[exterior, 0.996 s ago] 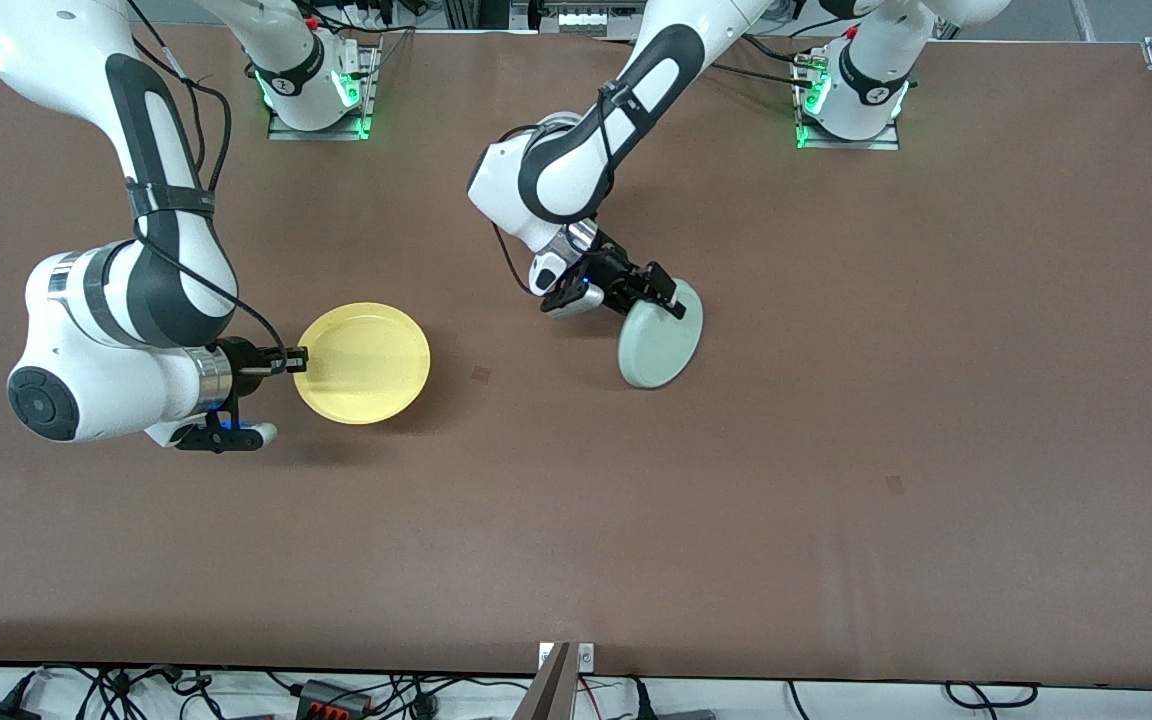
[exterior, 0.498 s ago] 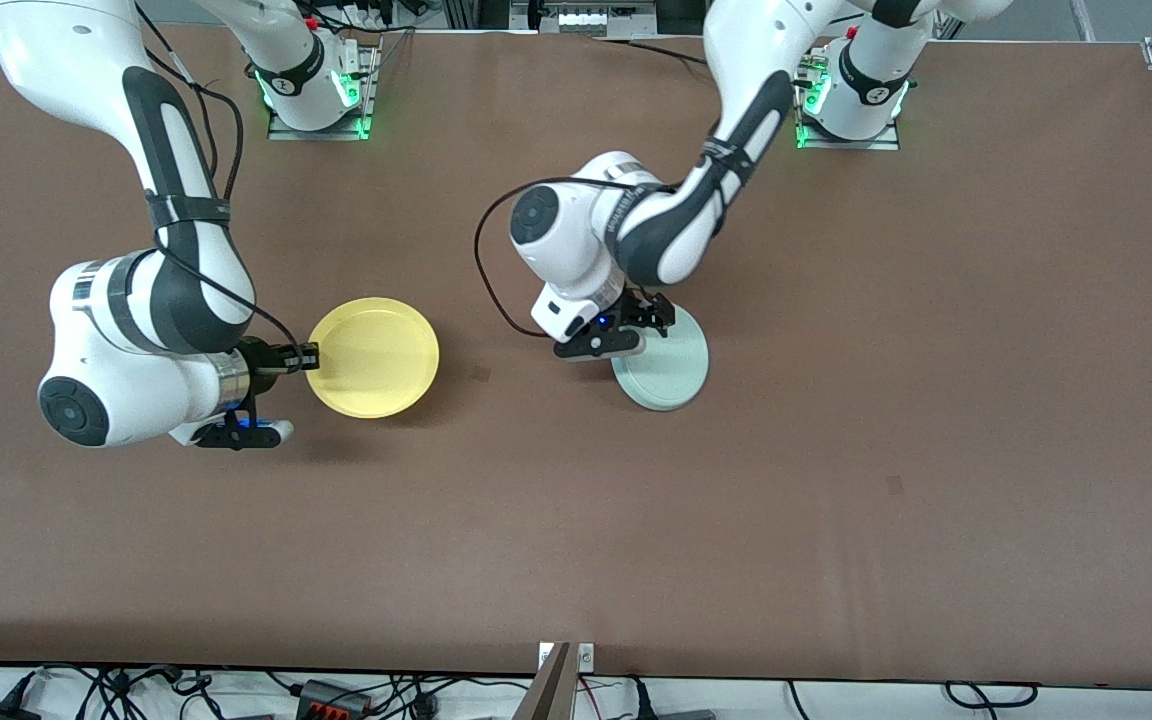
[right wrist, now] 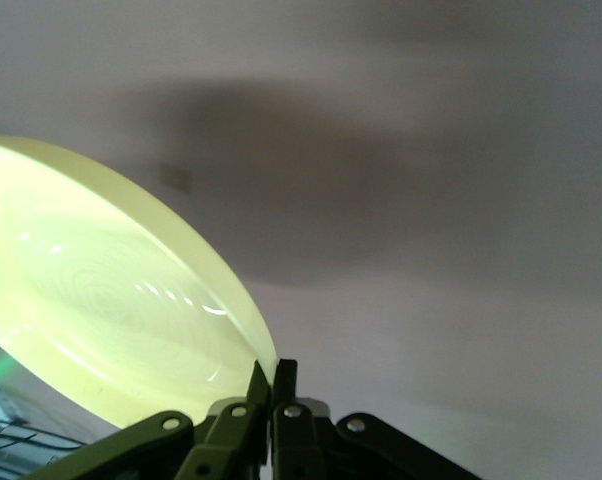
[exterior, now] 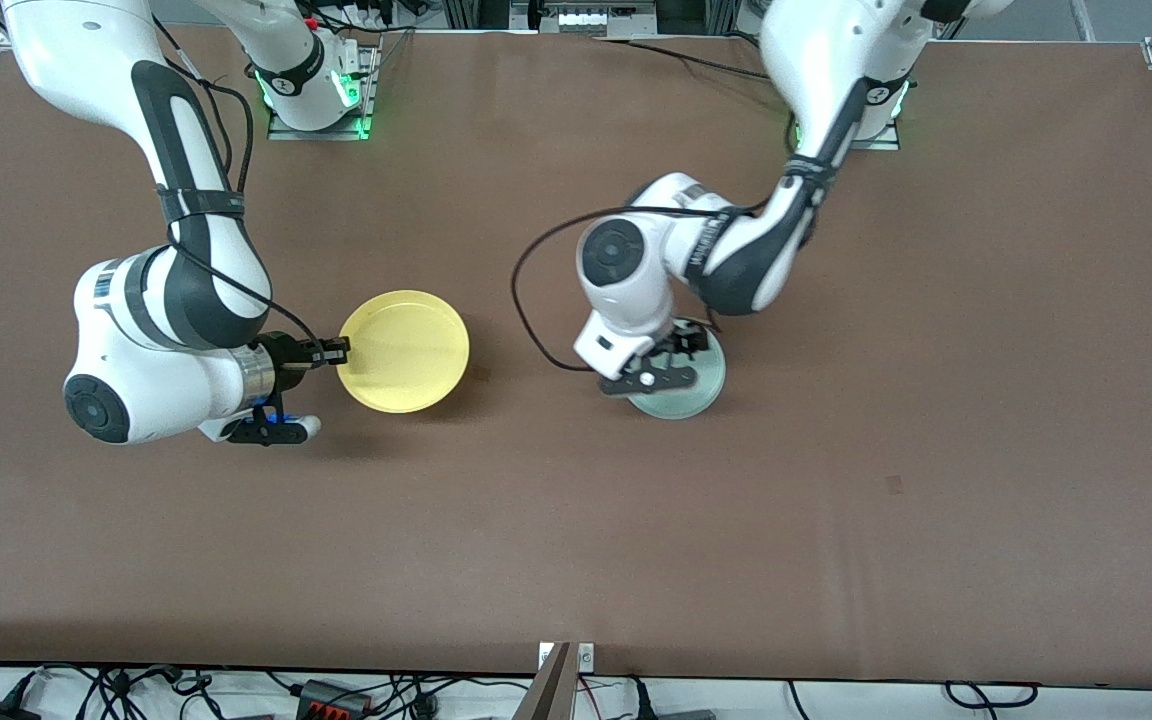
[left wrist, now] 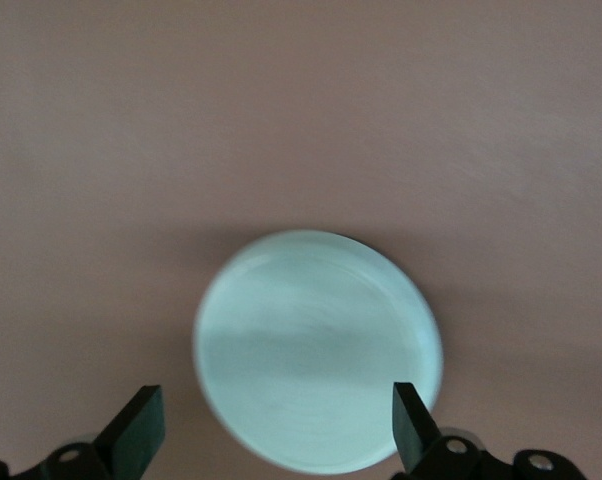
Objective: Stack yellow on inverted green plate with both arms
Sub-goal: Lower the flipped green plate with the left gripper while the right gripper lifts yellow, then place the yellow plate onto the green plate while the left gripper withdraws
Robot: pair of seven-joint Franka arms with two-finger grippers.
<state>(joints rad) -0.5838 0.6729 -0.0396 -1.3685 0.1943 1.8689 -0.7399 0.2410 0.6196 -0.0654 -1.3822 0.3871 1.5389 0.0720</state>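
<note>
The yellow plate hangs a little above the table, open side up. My right gripper is shut on its rim at the edge toward the right arm's end. The right wrist view shows the plate with my right gripper pinching the rim. The pale green plate lies flat on the table, bottom up, partly hidden under my left hand. My left gripper hovers just over it, open and empty. In the left wrist view the green plate lies between and below the spread fingers of my left gripper.
The brown table is bare around both plates. The arm bases stand at the table edge farthest from the front camera. Cables lie off the near edge.
My left gripper has let go of the green plate, which went from tilted to flat and bottom up, and swung over it. My right gripper has carried the yellow plate toward the green one.
</note>
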